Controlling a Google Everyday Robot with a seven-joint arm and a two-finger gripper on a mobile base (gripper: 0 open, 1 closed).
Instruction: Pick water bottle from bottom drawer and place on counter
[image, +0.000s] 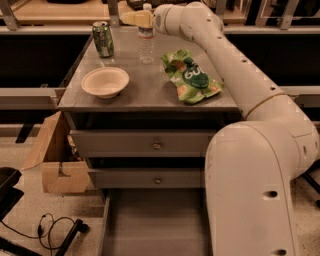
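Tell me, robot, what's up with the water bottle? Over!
Gripper by the water bottle cap, far end of counter. Bottle upright on it, bottom drawer open. Soda can, bowl, snack bag stand apart.
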